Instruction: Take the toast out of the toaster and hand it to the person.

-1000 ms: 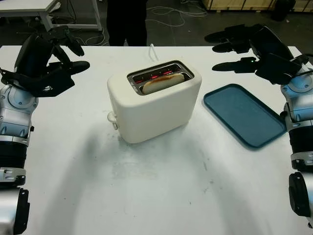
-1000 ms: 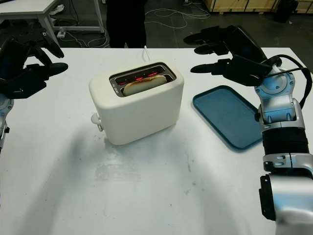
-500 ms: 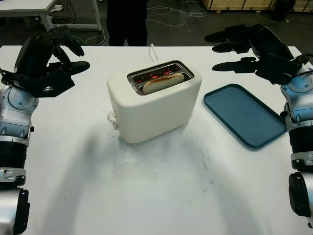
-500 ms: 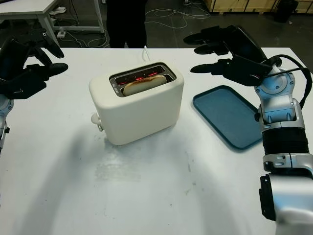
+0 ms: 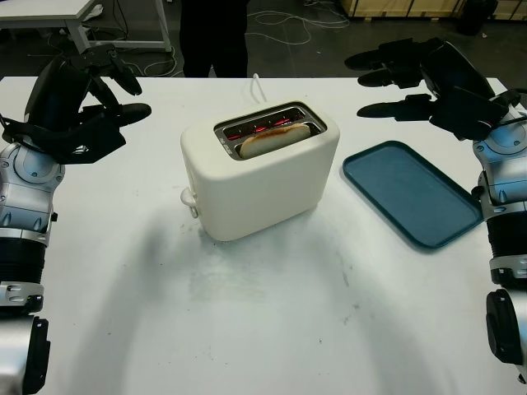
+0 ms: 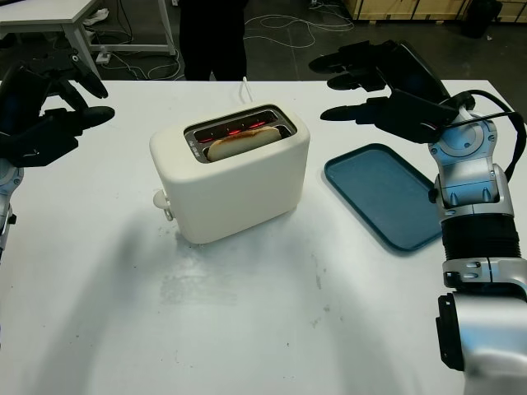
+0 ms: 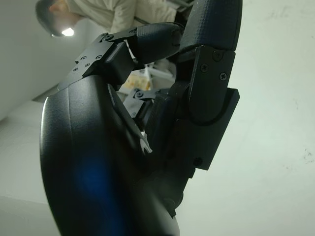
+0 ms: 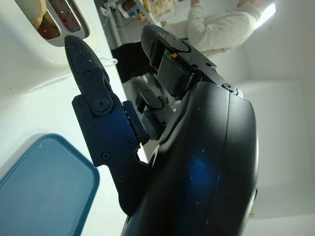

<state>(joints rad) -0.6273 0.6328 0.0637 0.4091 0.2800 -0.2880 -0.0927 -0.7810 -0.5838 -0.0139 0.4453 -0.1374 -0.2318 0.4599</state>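
A cream toaster (image 5: 259, 177) stands mid-table with its slots glowing red. A slice of toast (image 5: 274, 140) sticks up from the front slot. My right hand (image 5: 397, 84) hovers open to the right of the toaster, above the table's far edge, holding nothing. My left hand (image 5: 105, 92) hangs nearly closed at the far left, well apart from the toaster. A person in dark trousers (image 5: 213, 37) stands behind the table; the right wrist view catches the person's light sleeve (image 8: 216, 32) and the toaster slots (image 8: 51, 19).
A teal tray (image 5: 409, 193) lies flat to the right of the toaster, under my right forearm. A white cord (image 5: 257, 85) runs from the toaster toward the back edge. The white table (image 5: 263, 321) has open room in front.
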